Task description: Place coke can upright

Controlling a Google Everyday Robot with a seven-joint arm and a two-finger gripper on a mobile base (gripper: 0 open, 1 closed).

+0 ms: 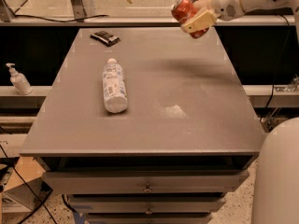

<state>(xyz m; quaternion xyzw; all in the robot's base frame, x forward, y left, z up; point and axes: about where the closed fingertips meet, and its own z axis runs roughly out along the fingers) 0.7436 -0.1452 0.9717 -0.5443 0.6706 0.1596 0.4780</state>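
The red coke can (185, 12) with white lettering is held tilted in my gripper (197, 17), high above the far right part of the grey table (187, 101). The cream fingers (200, 19) are shut on the can, its silver top pointing up and left. The white arm reaches in from the upper right.
A clear plastic bottle (114, 86) with a white-blue label lies on its side at the table's left middle. A small dark packet (104, 37) lies at the far left corner. A soap dispenser (17, 80) stands off the table to the left. The robot's white body (278, 176) fills the lower right.
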